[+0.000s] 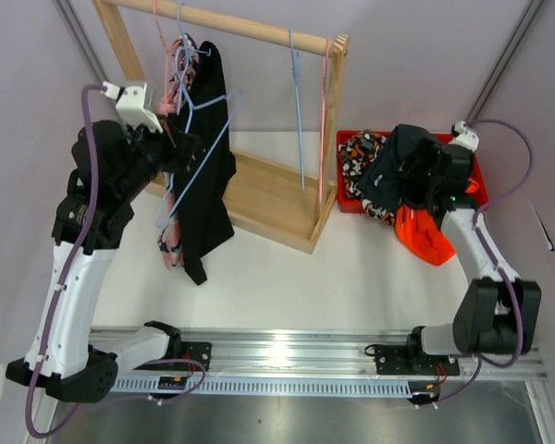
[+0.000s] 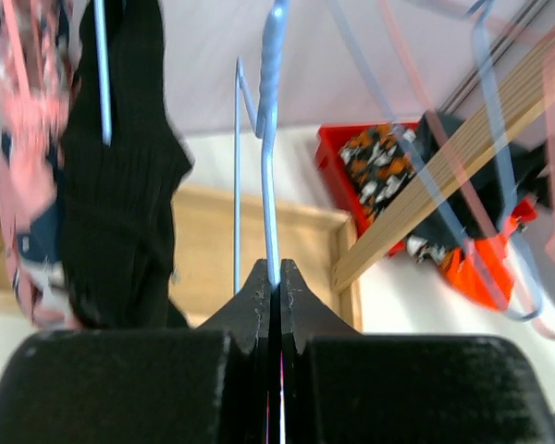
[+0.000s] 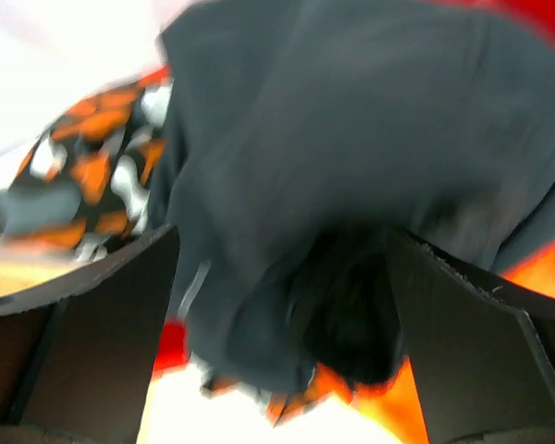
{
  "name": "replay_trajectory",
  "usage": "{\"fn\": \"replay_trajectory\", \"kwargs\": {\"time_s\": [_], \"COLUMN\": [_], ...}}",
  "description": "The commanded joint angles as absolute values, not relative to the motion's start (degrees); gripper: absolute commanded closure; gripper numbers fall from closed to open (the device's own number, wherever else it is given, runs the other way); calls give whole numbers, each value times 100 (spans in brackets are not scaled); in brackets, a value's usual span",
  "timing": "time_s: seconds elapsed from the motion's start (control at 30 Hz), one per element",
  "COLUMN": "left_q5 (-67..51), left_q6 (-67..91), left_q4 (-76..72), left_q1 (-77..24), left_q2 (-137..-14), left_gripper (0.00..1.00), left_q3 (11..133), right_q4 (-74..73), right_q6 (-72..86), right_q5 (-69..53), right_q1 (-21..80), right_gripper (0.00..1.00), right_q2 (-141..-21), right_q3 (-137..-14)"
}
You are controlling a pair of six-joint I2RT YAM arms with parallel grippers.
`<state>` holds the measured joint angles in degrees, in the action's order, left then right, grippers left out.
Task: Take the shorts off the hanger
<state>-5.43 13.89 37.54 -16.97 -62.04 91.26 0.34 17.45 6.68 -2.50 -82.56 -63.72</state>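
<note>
We judge it nearly done: left gripper (image 2: 274,270) pinches the bare blue hanger (image 2: 269,111), right gripper (image 3: 282,242) stands open over the shorts (image 3: 351,120).

The left arm (image 1: 69,287) and the right arm (image 1: 482,246) both have white tubes with fat black joints. A purple cable (image 1: 85,120) loops along each one, and the left one wears a white box (image 1: 137,102). The fingers (image 2: 250,305) are black and blocky.
</note>
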Motion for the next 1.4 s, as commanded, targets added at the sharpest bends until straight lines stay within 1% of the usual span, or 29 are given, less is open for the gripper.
{"fn": "replay_trajectory", "kwargs": {"time_s": [0.0, 0.1, 0.2, 0.33, 0.4, 0.57, 0.7, 0.87, 0.9, 0.93, 0.97, 1.0, 1.03, 1.1, 1.13, 1.23, 1.37], "left_q5": [-835, -852, -905, -993, -853, -414, -238, -27, -26, -26, 130, 149, 184, 263, 325, 650, 992], "left_q6": [1266, 1257, 1301, 1406, 1354, 1309, 1415, 1406, 1406, 1380, 1362, 1328, 1301, 1231, 1126, 854, 546], "left_q4": [3577, 3708, 3762, 3622, 3612, 3665, 3647, 3349, 3366, 3418, 3480, 3602, 3673, 3814, 3928, 4121, 4394], "left_q1": [-1775, -1846, -1872, -2073, -2249, -2751, -2821, -2883, -2883, -2883, -2883, -2883, -2883, -2883, -2883, -2865, -2743], "left_q2": [-6572, -7064, -7591, -8268, -8585, -9639, -9800, -9256, -9107, -9053, -9009, -8904, -8851, -8728, -8580, -8316, -8271], "left_gripper": [100, 100, 100, 100, 100, 100, 100, 99, 97, 84, 76, 58, 50, 42, 36, 29, 24], "left_q3": [9974, 10702, 11431, 11951, 12232, 13120, 13184, 12245, 12147, 12112, 12077, 12015, 12015, 12032, 12050, 12312, 12744], "right_q4": [484, 115, -280, -781, -984, -1335, -1581, -1819, -1819, -1819, -1819, -1819, -1828, -1863, -1898, -1995, -2092], "right_q6": [2214, 2338, 2303, 2381, 2417, 2487, 2417, 2311, 2329, 2355, 2390, 2460, 2487, 2522, 2540, 2523, 2496], "right_q5": [694, 686, 756, 712, 738, 852, 984, 1063, 1063, 1046, 1020, 1011, 985, 958, 967, 993, 1011], "right_q1": [-71, -18, 360, 676, 904, 1397, 1643, 1679, 1670, 1679, 1679, 1696, 1688, 1705, 1714, 1731, 1731], "right_gripper": [1, 1, 1, 1, 0, 1, 0, 1, 1, 0, 0, 1, 1, 1, 1, 1, 1], "right_q2": [-7086, -6339, -5539, -4765, -4336, -3683, -3393, -3279, -3252, -3235, -3191, -3164, -3155, -3094, -3068, -2945, -2857], "right_q3": [-5926, -5670, -5380, -5037, -4888, -4509, -4544, -4737, -4720, -4711, -4694, -4650, -4632, -4614, -4597, -4579, -4588]}}
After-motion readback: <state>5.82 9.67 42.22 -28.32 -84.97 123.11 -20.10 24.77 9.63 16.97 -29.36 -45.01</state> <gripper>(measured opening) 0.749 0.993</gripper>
